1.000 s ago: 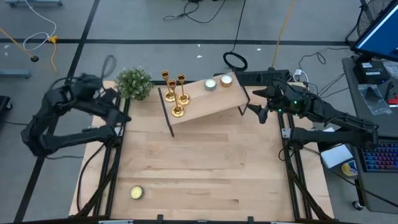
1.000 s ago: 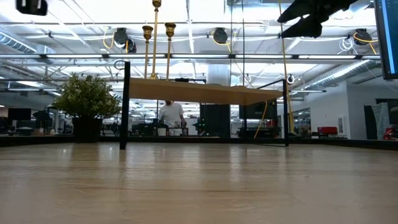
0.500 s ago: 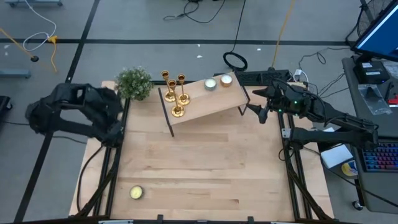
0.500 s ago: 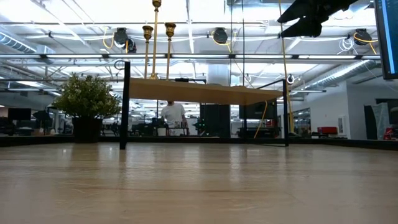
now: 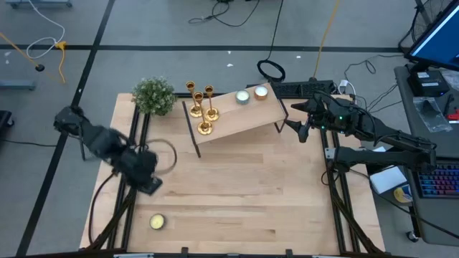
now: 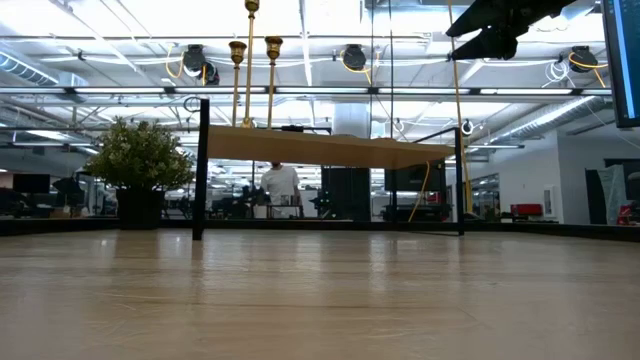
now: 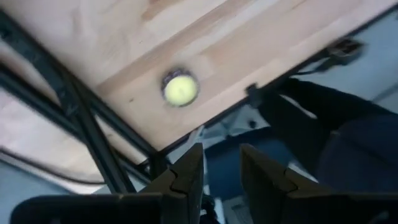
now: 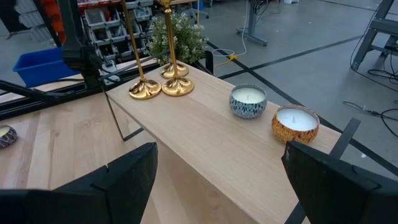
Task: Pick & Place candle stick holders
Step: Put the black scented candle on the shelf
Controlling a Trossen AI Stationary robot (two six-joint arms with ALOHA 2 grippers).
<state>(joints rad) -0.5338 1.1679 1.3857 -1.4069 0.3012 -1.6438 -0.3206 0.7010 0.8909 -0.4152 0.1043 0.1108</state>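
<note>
Three candle stick holders [image 5: 202,109] stand together on the raised shelf [image 5: 247,117] at the desk's [image 5: 237,186] far side; I judge placement complete. My left pincer [image 7: 217,171], nearly closed and empty, hangs over the near-left edge. My right pincer [image 8: 217,180], wide open, holds nothing beside the shelf.

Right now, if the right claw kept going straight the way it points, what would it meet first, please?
Probably the raised light wooden shelf board: the open right claw aims across its top. Farther along that line stand the blue-patterned candle tin and the shiny gold candlesticks; depth is hard to judge.
</note>
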